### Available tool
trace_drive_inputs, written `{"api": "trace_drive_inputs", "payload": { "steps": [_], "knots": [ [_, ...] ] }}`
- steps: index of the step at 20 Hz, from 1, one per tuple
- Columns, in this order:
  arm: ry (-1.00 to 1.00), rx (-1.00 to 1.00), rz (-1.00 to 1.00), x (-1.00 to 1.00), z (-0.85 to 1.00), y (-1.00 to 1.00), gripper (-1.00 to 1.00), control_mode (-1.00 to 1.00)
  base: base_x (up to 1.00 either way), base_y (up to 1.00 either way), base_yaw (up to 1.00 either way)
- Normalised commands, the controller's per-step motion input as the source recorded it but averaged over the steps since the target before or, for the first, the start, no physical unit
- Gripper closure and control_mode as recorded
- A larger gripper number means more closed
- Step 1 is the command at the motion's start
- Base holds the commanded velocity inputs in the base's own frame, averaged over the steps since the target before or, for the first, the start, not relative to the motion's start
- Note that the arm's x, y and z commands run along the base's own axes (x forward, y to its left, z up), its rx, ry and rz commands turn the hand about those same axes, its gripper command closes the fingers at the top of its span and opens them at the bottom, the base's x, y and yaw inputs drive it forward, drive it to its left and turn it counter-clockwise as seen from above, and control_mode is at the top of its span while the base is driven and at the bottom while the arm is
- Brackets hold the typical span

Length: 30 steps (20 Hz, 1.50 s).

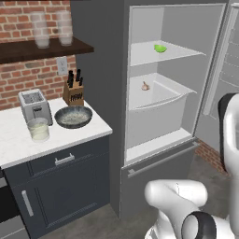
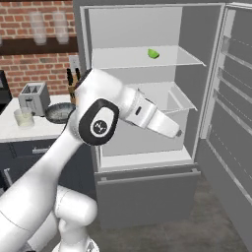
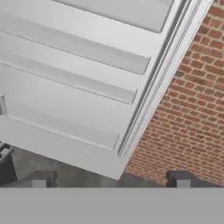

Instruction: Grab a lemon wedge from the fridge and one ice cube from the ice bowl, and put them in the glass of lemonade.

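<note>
two-finger dark gripper [image 3: 110, 179] spread wide, nothing btwn tips, facing pale ribbed inside of open fridge door [image 3: 74, 83] w/ red brick wall [image 3: 188, 109] beside. tiny lime-green lemon wedge [image 1: 160, 48] on upper shelf of tall dark grey fridge [image 1: 100, 56], well apart from gripper.

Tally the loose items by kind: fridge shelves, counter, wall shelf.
Lemon wedge, upper fridge shelf: 1
Garlic-like bulb, lower fridge shelf: 1
Toaster: 1
Ice bowl: 1
Glass of lemonade: 1
Knife block: 1
Frosted glasses on the wall shelf: 2
Total: 8
</note>
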Motion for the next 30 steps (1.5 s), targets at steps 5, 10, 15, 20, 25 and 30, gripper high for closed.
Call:
{"api": "trace_drive_inputs", "payload": {
  "steps": [5,10,15,20,25,30],
  "knots": [
    [-0.05,0.29,0.24,-0.26,0.0,1.0,-1.0,-1.0,0.0,0.0,0.0],
    [0.29,0.09,0.39,-0.27,0.1,1.0,-1.0,-1.0,0.0,0.0,0.0],
    [0.26,0.17,0.5,-0.52,0.0,0.79,-1.0,-1.0,0.0,0.0,0.0],
    [0.06,0.18,0.47,-0.72,0.0,0.54,-1.0,-1.0,0.0,0.0,0.0],
    [-0.03,0.05,0.23,-0.57,0.12,0.3,-1.0,-1.0,0.0,0.0,0.0],
    [-0.03,0.0,-0.08,0.42,0.11,0.69,-1.0,-1.0,0.0,0.0,0.0]
  ]
}}
